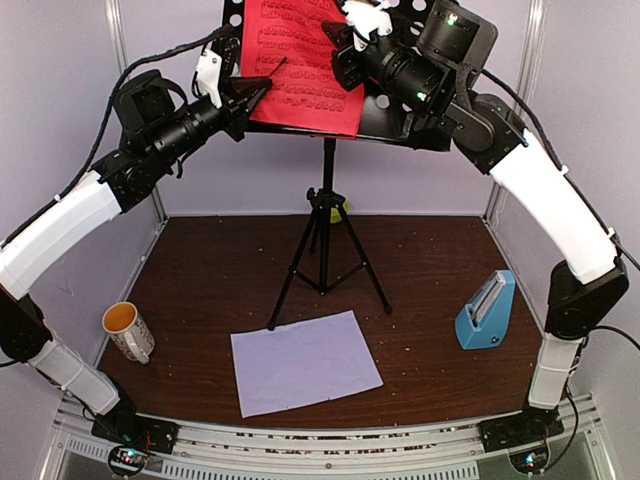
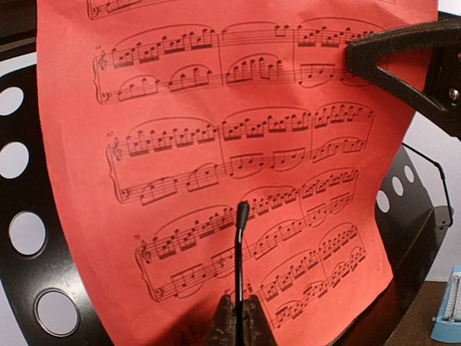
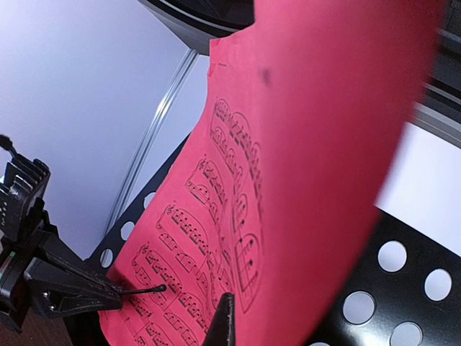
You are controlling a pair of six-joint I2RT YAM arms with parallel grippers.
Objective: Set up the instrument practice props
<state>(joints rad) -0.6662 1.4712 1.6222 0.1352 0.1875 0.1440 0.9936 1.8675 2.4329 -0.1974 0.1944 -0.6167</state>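
Pinching red music sheet at top right edge in right jaws, against music stand, far centre. Clamping black wire in left jaws, over sheet's lower part. On counter: white sheet near centre, metronome right.

1. Left arm: white shells on the long links, black joints between them.
2. Behind the left claw: a black barrel wrist and a white bracket. A black cable loops back from there.
3. Right arm: the same white shells and black joints, with green lights behind the right claw.
4. Fingers: black tapered wedges, with a screw at the root.
5. Bases: black, with small lit dots, farthest from the claws.
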